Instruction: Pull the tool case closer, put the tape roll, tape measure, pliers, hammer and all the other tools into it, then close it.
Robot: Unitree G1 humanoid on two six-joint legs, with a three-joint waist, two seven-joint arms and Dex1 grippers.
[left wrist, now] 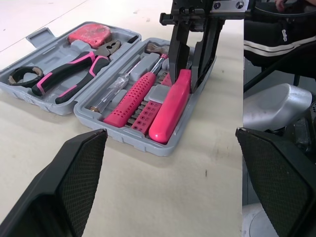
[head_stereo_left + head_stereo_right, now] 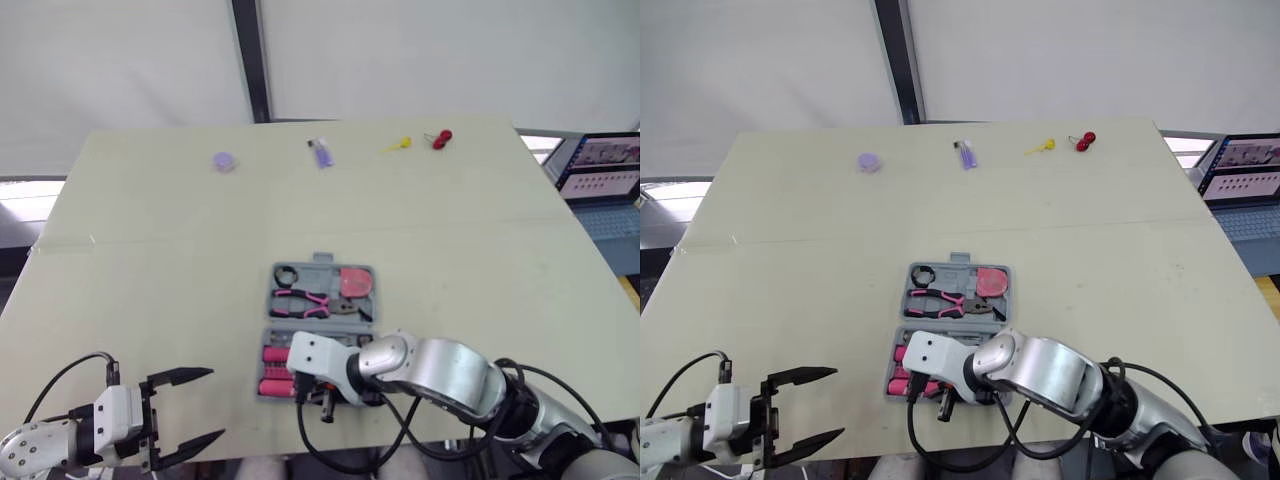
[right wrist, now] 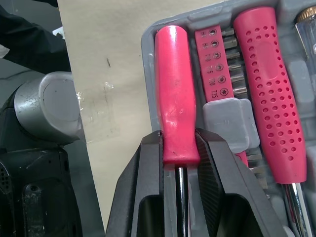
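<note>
So my right pincer (image 3: 178, 145) was clamped tight on the screwdriver (image 3: 173, 89) right where pink handle meets shaft, I reckon so I could steer it into its slot along the near edge of the tool case (image 1: 123, 138), which sat open on the table (image 2: 150, 250) just in front of me. The pliers (image 2: 300, 302), tape measure (image 2: 353, 282) and tape roll (image 2: 285, 274) lay in the far half. My left pincer (image 2: 216, 404) hung wide open, well apart from the case, probably to keep clear.
</note>
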